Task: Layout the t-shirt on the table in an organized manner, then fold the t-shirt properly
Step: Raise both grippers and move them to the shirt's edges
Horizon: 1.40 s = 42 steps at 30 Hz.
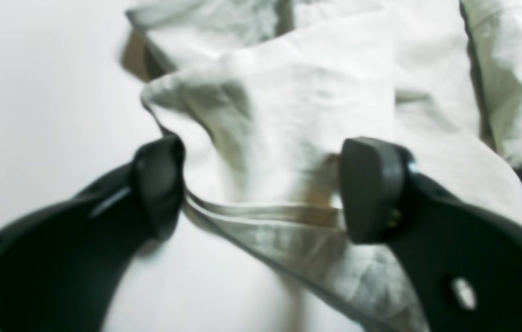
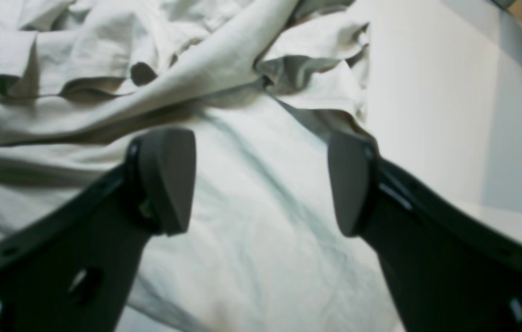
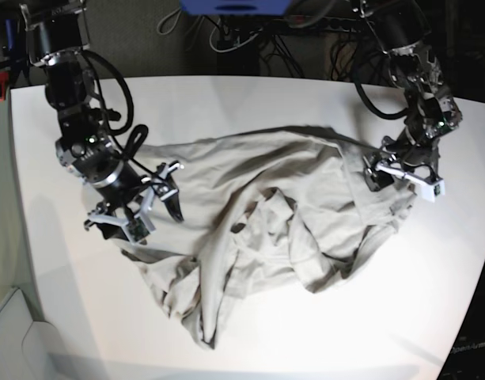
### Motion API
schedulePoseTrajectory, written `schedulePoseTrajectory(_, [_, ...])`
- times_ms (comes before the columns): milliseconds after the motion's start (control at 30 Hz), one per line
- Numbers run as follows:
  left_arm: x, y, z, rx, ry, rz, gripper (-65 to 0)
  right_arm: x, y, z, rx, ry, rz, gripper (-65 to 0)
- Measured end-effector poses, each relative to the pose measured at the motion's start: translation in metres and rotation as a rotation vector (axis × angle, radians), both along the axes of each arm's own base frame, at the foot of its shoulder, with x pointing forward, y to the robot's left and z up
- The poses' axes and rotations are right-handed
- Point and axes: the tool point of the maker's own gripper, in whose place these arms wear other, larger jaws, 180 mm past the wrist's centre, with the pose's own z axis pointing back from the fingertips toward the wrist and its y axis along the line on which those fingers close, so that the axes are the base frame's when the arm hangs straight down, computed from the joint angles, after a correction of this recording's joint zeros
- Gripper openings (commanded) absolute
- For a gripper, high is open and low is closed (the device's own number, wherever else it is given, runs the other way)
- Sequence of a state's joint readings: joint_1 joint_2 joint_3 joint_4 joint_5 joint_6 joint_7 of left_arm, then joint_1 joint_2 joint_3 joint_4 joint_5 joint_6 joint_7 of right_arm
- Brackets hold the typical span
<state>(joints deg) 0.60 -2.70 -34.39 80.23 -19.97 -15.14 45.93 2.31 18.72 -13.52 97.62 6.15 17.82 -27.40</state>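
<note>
T-shirt point(image 3: 258, 229) crumpled, both arms low, fingers spread

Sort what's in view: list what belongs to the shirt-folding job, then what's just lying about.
Belongs to the job:
- t-shirt, crumpled
- table
- left gripper, over the shirt's edge
- right gripper, open above the cloth

Lying about:
- cables behind the table
- blue box at the back

T-shirt point(image 3: 266, 229) lies bunched on table point(image 3: 250, 103), mid-surface. Right gripper point(image 3: 139, 202) over shirt's edge on base view's left; left gripper point(image 3: 396, 170) at shirt's edge on view's right. Cables and equipment point(image 3: 250, 32) behind table's far edge.
</note>
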Motion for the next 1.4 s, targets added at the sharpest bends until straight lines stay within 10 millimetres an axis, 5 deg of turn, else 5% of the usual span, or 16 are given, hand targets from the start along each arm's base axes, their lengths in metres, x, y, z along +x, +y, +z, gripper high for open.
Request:
schedulePoseTrajectory(167, [-0.009, -0.002, -0.007, -0.006, 0.03, -0.006, -65.0, 0.0, 0.001, 0.0, 0.002, 0.0, 0.001, -19.7])
schedulePoseTrajectory(367, [-0.028, -0.002, 0.001, 0.034, 0.048, -0.025, -65.0, -0.001, 0.002, -0.001, 0.002, 0.003, 0.003, -19.7])
schedulePoseTrajectory(567, [-0.042, -0.013, 0.057, 0.088, -0.055, -0.057, -64.6, 0.001, 0.003, 0.0, 0.002, 0.002, 0.005, -19.7])
schedulePoseTrajectory(700, [-0.072, -0.006, 0.086, 0.09, -0.079, -0.013, -64.6, 0.002, 0.008, 0.002, 0.023, -0.002, 0.0, -19.7])
schedulePoseTrajectory(900, [-0.141, 0.023, 0.069, 0.01, 0.018, 0.135, -64.6, 0.002, 0.01, 0.001, 0.027, 0.0, 0.005, -19.7])
schedulePoseTrajectory(1000, [-0.168, 0.017, 0.057, -0.038, 0.076, 0.137, -64.7, 0.001, 0.01, 0.0, 0.025, 0.001, 0.005, -19.7])
schedulePoseTrajectory(1400, [-0.201, 0.015, 0.027, -0.099, 0.179, 0.165, -64.4, -0.009, 0.018, -0.009, 0.029, 0.029, 0.027, -19.5])
